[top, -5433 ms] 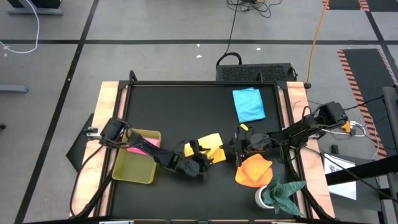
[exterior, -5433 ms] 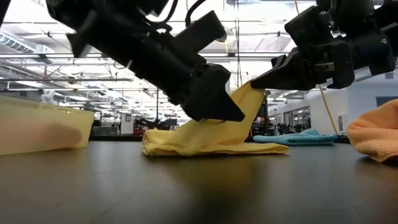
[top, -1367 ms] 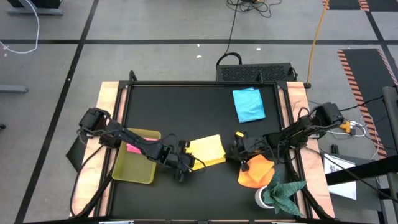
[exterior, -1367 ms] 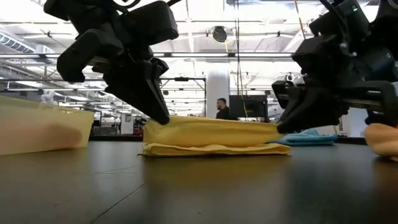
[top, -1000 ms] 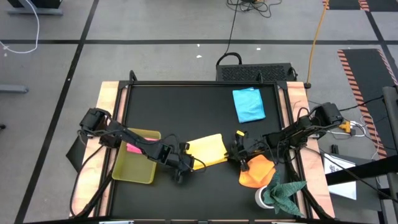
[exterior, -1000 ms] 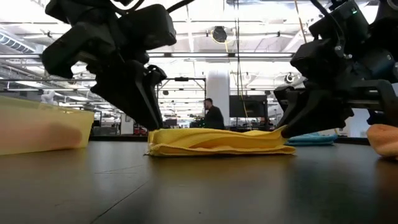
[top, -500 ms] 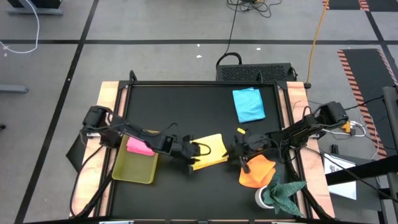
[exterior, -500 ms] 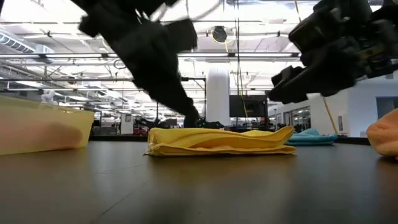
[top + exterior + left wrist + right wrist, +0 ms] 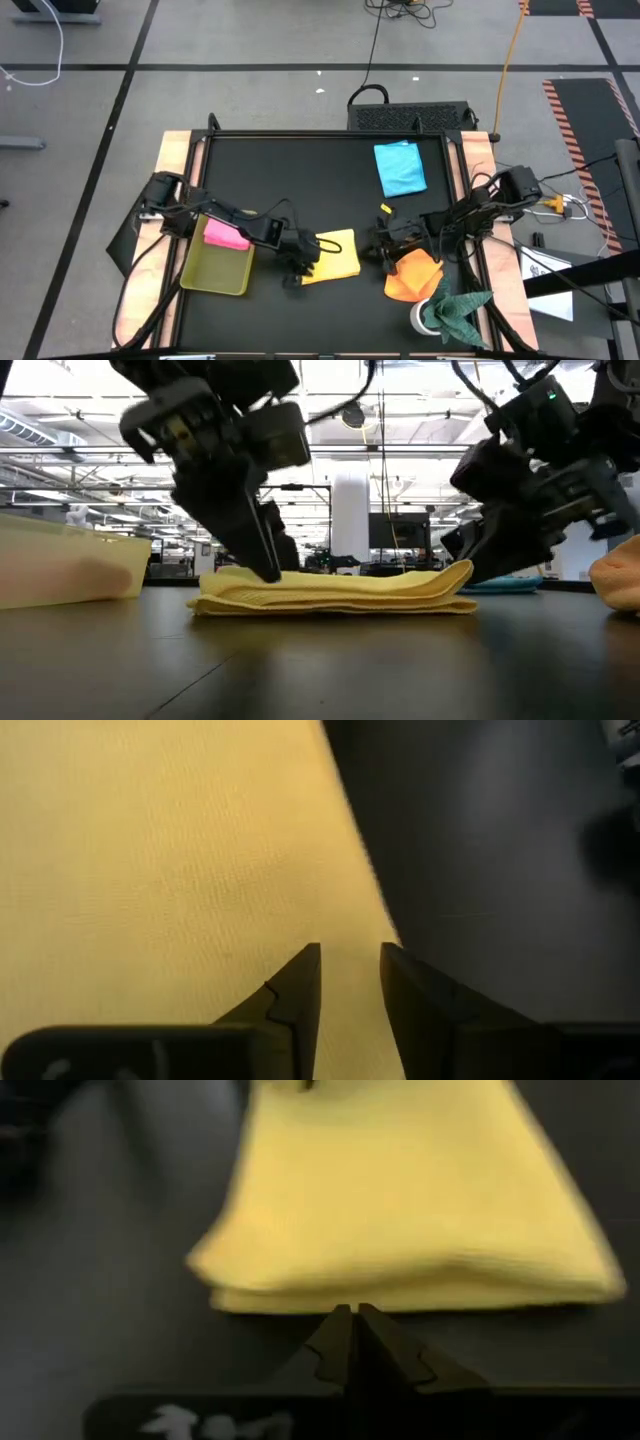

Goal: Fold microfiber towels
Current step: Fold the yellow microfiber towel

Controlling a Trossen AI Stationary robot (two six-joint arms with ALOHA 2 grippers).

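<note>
the yellow towel (image 9: 337, 256) lies folded between both tools. left tool (image 9: 348, 982) part-open over it, holding nothing; right tool (image 9: 352, 1320) shut, empty, just beside its edge. next likely: lift it toward the tray (image 9: 214, 272).

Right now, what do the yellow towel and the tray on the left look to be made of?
The yellow towel looks like soft woven or knit microfiber with a matte finish: the left wrist view shows a fine grainy texture, and its folded layers sag limply in the low view. The tray looks like translucent yellow-green plastic, probably rigid: its straight walls let light through, and the pink towel shows in it.
</note>
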